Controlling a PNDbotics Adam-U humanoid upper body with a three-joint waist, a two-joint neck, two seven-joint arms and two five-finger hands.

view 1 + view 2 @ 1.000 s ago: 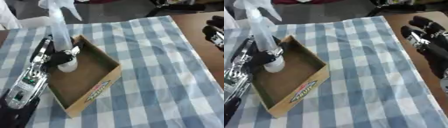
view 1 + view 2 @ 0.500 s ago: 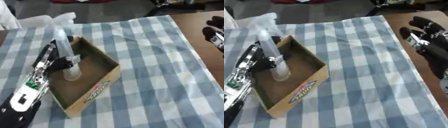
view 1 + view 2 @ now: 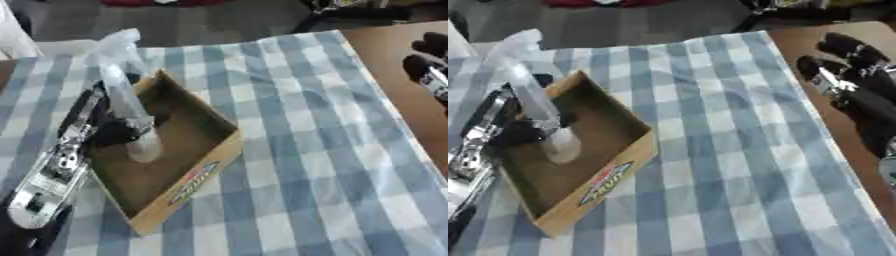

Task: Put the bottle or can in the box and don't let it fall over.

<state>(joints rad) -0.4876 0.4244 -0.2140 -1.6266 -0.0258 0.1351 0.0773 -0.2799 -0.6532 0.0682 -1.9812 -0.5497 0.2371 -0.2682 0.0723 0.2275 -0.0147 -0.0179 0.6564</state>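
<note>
Cardboard box (image 3: 188, 165), open at the top and printed on its outer side wall, lies askew on a blue-and-white checked cloth (image 3: 297, 125) that covers most of the table. Inside it, near the left wall, stands a clear plastic spray bottle (image 3: 131, 117), its base down on the box floor and its neck leaning a little toward the far left, the pale trigger head rising well above the box rim. The left hand (image 3: 118, 131) comes in along the box's left side, dark fingers curled round the lower part of the bottle, with the silver forearm running down toward the lower left corner. The bottle is blurred, so the exact contact of each finger is hard to make out. The box's left wall sits right against the arm, and the rest of the box floor, toward the near corner, is bare brown card. Just beyond the bottle's head, at the far left, something pale and crumpled lies beyond the cloth's far edge, too blurred to name. The right hand (image 3: 846, 82) rests at the right edge over the bare brown table (image 3: 798, 42), well apart from the box, its black fingers straight and relaxed, holding nothing.
</note>
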